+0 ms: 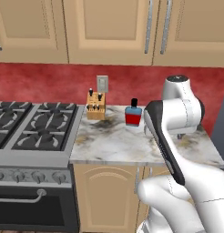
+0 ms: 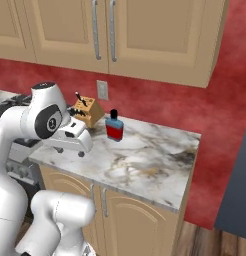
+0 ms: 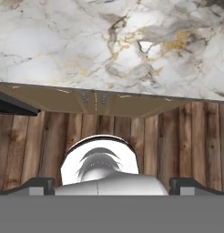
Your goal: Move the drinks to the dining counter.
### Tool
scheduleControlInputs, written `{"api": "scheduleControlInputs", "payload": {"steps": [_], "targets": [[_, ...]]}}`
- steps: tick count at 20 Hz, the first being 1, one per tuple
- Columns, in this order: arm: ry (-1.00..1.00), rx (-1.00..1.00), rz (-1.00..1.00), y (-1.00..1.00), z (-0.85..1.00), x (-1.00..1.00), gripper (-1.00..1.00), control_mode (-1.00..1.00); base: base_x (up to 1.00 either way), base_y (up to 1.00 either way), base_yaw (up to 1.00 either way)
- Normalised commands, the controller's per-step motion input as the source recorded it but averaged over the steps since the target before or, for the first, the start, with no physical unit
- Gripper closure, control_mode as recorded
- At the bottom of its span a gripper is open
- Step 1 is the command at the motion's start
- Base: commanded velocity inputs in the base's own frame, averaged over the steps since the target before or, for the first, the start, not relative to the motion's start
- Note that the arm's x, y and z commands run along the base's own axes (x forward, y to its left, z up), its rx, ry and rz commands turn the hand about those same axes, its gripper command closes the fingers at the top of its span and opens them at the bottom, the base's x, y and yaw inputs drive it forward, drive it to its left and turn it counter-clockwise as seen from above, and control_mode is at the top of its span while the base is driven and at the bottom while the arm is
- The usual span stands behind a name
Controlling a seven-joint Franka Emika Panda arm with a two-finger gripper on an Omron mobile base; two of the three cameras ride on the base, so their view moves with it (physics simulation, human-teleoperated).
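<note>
One of the drinks, a squat blue bottle (image 1: 133, 114) with a red label and black cap, stands upright near the back of the marble worktop (image 1: 118, 141); the right base view has the bottle (image 2: 114, 126) beside the knife block. My gripper (image 2: 80, 152) hangs in front of the worktop's middle, well short of the bottle and apart from it. In the hand view the gripper (image 3: 114, 185) is open, its two dark fingertips (image 3: 39, 184) spread wide with nothing between them, looking down at the worktop's front edge. The dining counter is out of view.
A wooden knife block (image 1: 95, 105) stands left of the bottle under a wall socket (image 1: 102, 83). A gas stove (image 1: 27, 127) adjoins the worktop on the left. Wall cabinets (image 1: 109, 27) hang above. Cabinet doors (image 2: 120, 220) and wooden floor (image 3: 186, 141) lie below the edge.
</note>
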Motion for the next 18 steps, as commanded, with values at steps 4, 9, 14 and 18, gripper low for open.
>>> {"api": "scheduleControlInputs", "payload": {"steps": [4,9,14,18], "targets": [[-0.03,0.00,0.01,0.00,0.00,0.01,-1.00,-1.00,0.00,0.00,0.00],[-0.56,0.05,0.33,-0.42,0.00,-0.14,-1.00,-1.00,0.00,0.00,0.00],[-0.68,0.21,0.52,-0.24,0.00,-0.03,-1.00,-1.00,0.00,0.00,0.00],[-0.68,0.22,0.47,-0.11,-0.06,0.15,-1.00,-1.00,0.00,0.00,0.00]]}}
